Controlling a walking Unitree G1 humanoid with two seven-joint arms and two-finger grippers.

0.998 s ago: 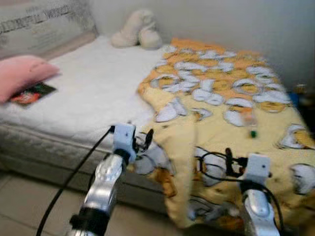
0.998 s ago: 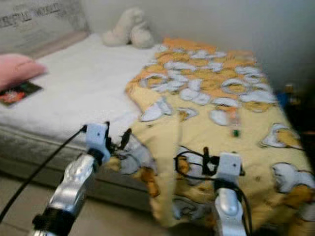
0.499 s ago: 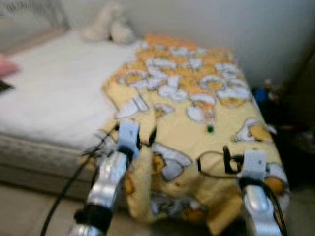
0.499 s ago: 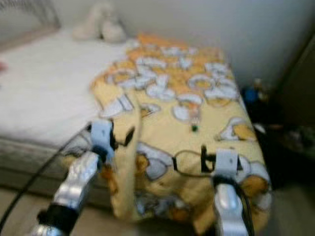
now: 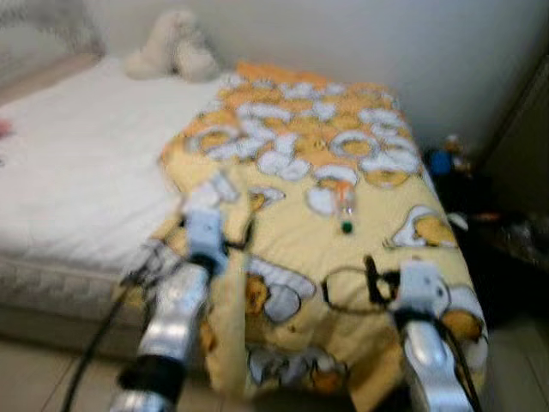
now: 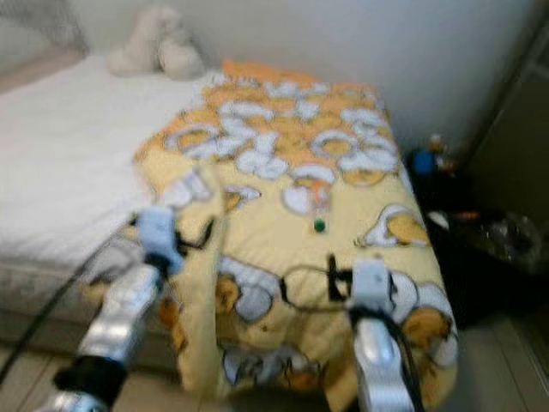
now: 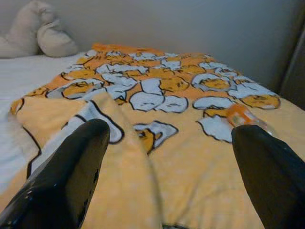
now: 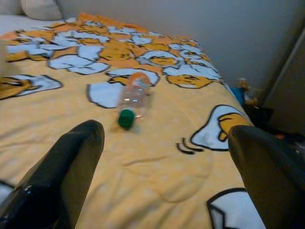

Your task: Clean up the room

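Nearest the camera, two silver arms reach forward over the foot of a bed (image 5: 51,283). The left pincer (image 7: 167,171) hangs above a raised fold of the yellow blanket (image 5: 300,249), its fingers spread wide apart and holding nothing. The right pincer (image 8: 162,167) is likewise wide apart and empty, aimed over a flatter stretch of blanket.

Just beyond the right pincer, a clear plastic bottle (image 8: 134,98) lies on its side on the blanket. Its green cap (image 8: 126,118) points toward the pincer; its orange-tinted base points away. Bottle and pincer are near but apart, with the bottle left of centre between the two fingers. From the left pincer the bottle (image 7: 245,117) sits off beside the far finger.

Judged step: closing in on the bottle as litter to remove. To do it well, the right pincer should advance low along the blanket, straddle the body rather than the cap, and close across its width, since a light bottle on soft bedding will probably roll if nudged.

Farther back, bare white mattress lies to the left, and a pale stuffed toy (image 5: 171,51) rests against the wall. Dark clutter (image 6: 446,172) sits on the floor beside the bed's right edge.
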